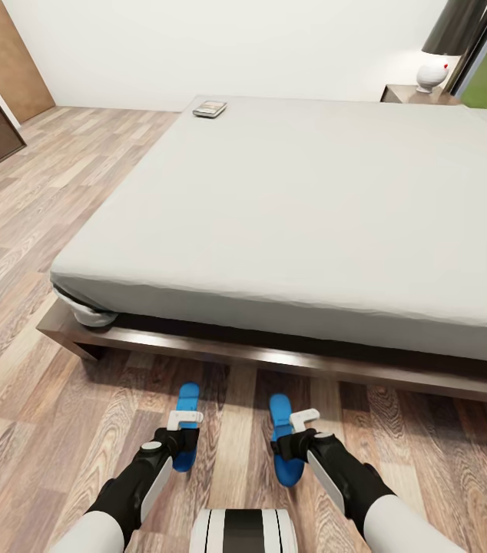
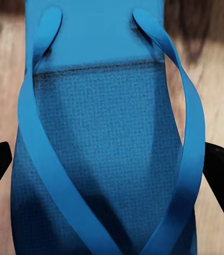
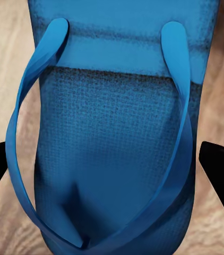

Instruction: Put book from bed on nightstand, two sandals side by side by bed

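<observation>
both sandals lie lengthwise toward the bed.

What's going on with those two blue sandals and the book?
Both grippers open, left gripper over the left sandal, right gripper over the right sandal. Book on the bed's far corner. Nothing blocking.

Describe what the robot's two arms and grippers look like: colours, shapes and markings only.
Both arms have white upper segments, then black forearms with white side panels. The left gripper and right gripper have black bodies carrying white angular brackets. In the wrist views, the jaws appear as plain black pads. No cables or lettering are visible.
</observation>
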